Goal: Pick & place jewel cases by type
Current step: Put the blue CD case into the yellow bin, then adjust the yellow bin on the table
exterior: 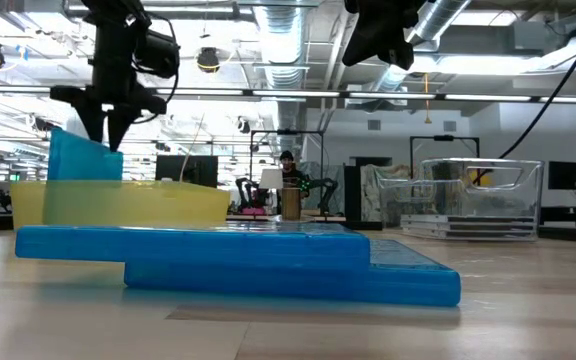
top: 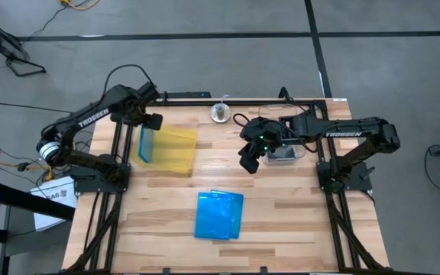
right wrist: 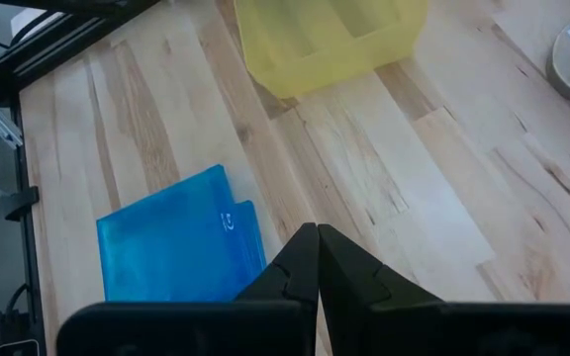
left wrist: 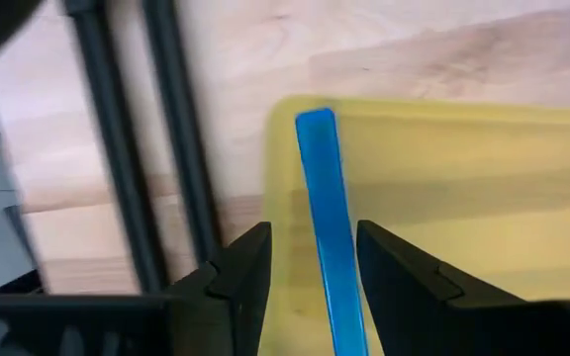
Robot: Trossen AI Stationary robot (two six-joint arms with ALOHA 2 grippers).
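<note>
Left tool (left wrist: 310,272): we see it poised over the left end of the yellow tray (top: 176,153), its fingers (left wrist: 243,277) spread to either side of a blue jewel case (left wrist: 327,218); each finger shows a gap to the case, so nothing is pinched.
Upright case: we find this blue jewel case standing on edge inside the yellow tray, against the tray's left wall; in the low view it rises above the tray rim just below the tool.
Right tool (right wrist: 317,259): we see its fingers pressed together, holding nothing, hanging above bare table (top: 281,206) to the right of the yellow tray and well apart from it.
Blue stack (top: 219,215): we count two blue jewel cases lying flat on the table, one overlapping the other and slightly offset, nearer the front edge of the table than the yellow tray and a little to its right.
Clear tub (exterior: 478,200): we see it standing on the table far to the right of the yellow tray, under the right arm; what lies in it we cannot tell.
Small round object (top: 220,113): it sits at the table's rear edge, behind and to the right of the yellow tray.
</note>
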